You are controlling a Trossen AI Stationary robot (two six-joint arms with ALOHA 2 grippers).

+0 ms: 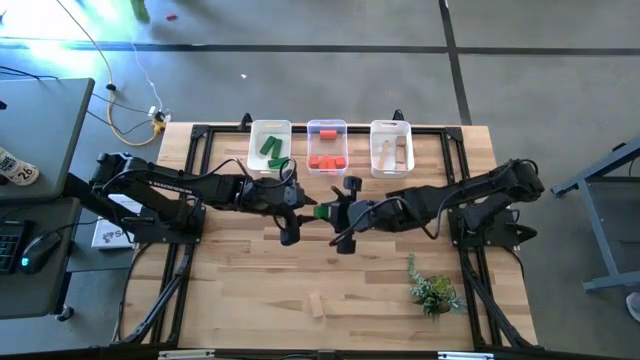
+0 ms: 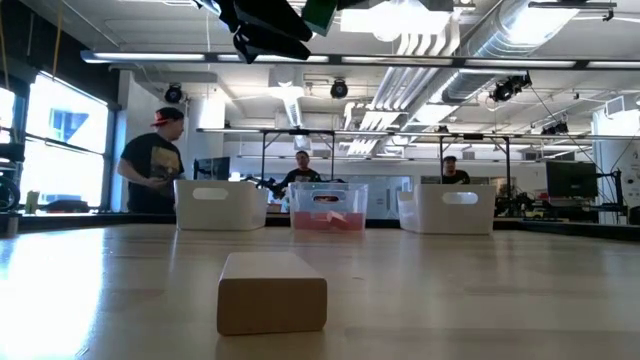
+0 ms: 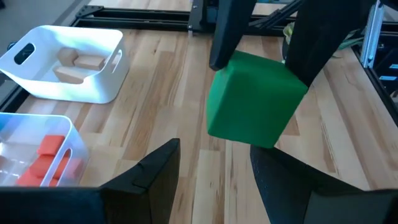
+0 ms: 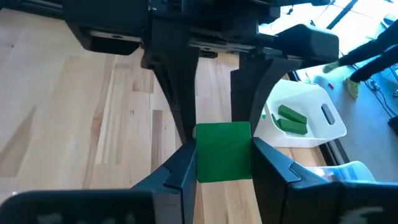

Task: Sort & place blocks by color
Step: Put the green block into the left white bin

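Left gripper (image 1: 291,222) waits mid-table w/ fingers apart, just beside the green cube (image 4: 224,151). Right gripper (image 1: 335,212) is clamped on this cube, above the table (image 1: 240,290). One wood block (image 2: 271,291) lies near the front edge, well apart.

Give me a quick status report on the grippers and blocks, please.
Right gripper shut on green cube, mid-table. Left gripper open, facing it. One wood block left on table. Nothing blocking.

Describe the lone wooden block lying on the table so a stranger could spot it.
On the wooden table, look near the front edge, opposite the three bins. The pale natural wood block lies there alone on bare tabletop, left of the small green plant; every other block is binned or gripped.
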